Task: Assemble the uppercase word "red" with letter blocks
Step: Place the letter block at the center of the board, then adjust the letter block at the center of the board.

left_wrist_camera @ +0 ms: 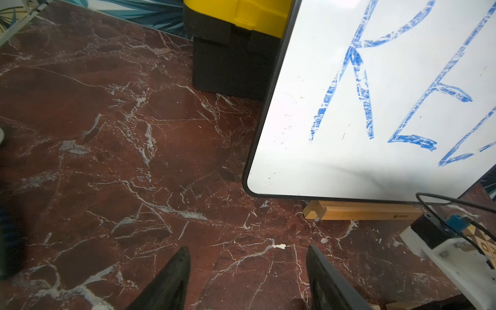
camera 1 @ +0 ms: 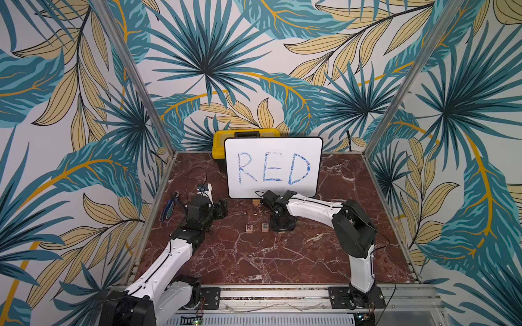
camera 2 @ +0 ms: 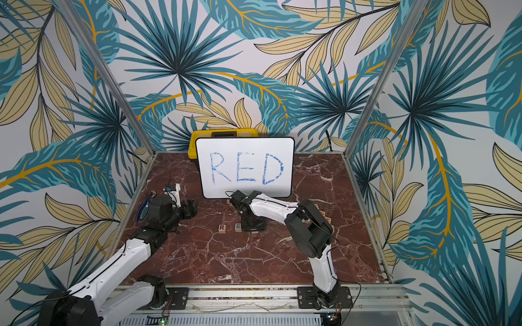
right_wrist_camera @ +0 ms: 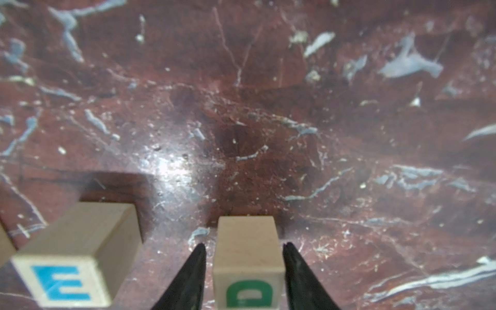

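Now the right gripper stands narrowly parted astride the D block, which sits near the desk's middle, just beside the E block. A crooked lift could drag D askew. The left gripper is parted and empty.

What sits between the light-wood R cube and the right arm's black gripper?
The light-wood E cube, seen in both top views.

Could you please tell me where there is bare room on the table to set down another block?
The widest bare patch is the near table, from the R block and E block forward to the front rail. Crowded: the right claw straddling the D block, and the pliers at back left.
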Controlling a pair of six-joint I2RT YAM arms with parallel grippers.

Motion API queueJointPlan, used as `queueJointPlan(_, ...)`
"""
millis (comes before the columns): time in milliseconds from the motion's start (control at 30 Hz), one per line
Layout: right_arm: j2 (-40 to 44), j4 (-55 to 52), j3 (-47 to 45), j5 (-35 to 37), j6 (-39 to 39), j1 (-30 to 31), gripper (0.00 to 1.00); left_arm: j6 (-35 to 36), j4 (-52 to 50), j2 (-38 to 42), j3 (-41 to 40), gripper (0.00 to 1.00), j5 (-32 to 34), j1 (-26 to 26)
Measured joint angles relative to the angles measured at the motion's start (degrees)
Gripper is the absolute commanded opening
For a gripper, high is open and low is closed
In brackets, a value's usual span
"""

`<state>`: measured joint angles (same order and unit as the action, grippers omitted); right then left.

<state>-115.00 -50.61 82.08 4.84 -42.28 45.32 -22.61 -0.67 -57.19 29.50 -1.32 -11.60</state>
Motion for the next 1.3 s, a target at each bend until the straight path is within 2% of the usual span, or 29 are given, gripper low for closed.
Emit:
queueJointPlan(267,0.11,-1.42,0.68,1.14,0.96,0.0,0.63,-0.02,-0.02,0.0,0.0,0.69,-0.2,0.02)
queueJointPlan(500,5.44,-7.76,6.12,4.63,10.14,0.0,0.59,-0.15,-0.02,0.02,0.0,0.69,-0.22,0.02)
queueJointPlan(700,13.84,-11.19,7.67,5.62,27.52,0.0,0.59,-0.17,-0.02,0.76,0.0,0.69,-0.2,0.02)
queueJointPlan(900,20.15,-10.51,-0.66,1.77,48.37,-0.02,0.6,-0.15,0.0,1.11,0.0,0.69,-0.15,0.02)
queueJointPlan(1133,15.78,-10.36,-1.36,1.36,68.0,-0.02,0.61,-0.17,-0.02,1.11,0.0,0.69,0.04,0.04)
queueJointPlan(1300,10.82,-8.11,-1.31,2.19,77.81,-0.02,0.62,-0.17,0.02,1.16,-0.07,0.69,0.39,0.07)
